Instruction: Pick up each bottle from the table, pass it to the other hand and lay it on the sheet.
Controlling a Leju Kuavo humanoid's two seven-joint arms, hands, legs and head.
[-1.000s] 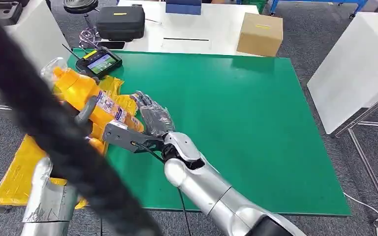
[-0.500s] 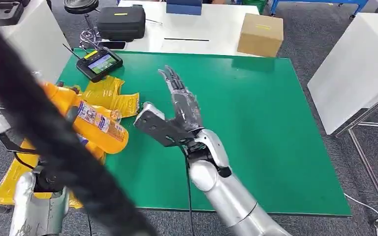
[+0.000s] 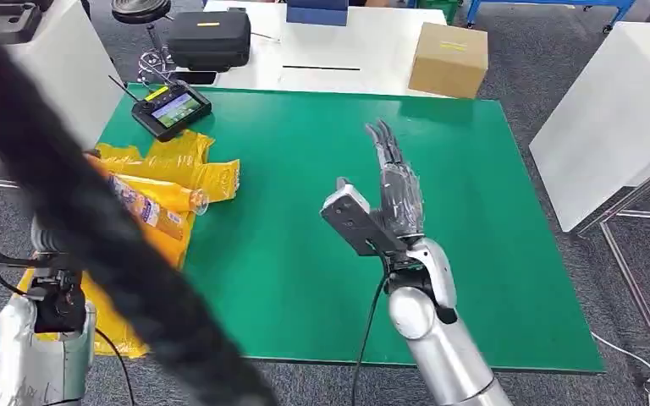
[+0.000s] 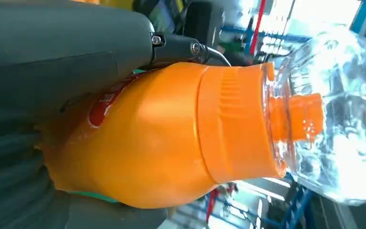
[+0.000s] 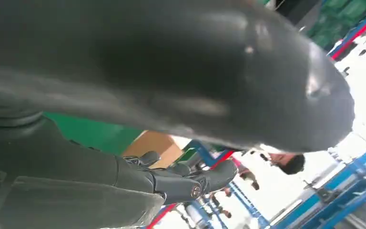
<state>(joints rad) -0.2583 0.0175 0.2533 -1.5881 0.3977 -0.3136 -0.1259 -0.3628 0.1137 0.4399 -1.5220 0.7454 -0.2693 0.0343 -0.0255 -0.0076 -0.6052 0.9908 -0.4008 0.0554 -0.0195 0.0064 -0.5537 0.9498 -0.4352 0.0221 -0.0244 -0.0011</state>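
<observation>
One orange bottle (image 4: 171,138), label unreadable, gripped by left hand (image 4: 52,71); right hand (image 3: 393,190) open.

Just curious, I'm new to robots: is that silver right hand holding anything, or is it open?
Open. The right hand is raised over the green mat, fingers straight and apart, with nothing in it.

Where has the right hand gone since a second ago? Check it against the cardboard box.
Yes. The right hand has moved away from the orange bottle, toward the cardboard box.
</observation>
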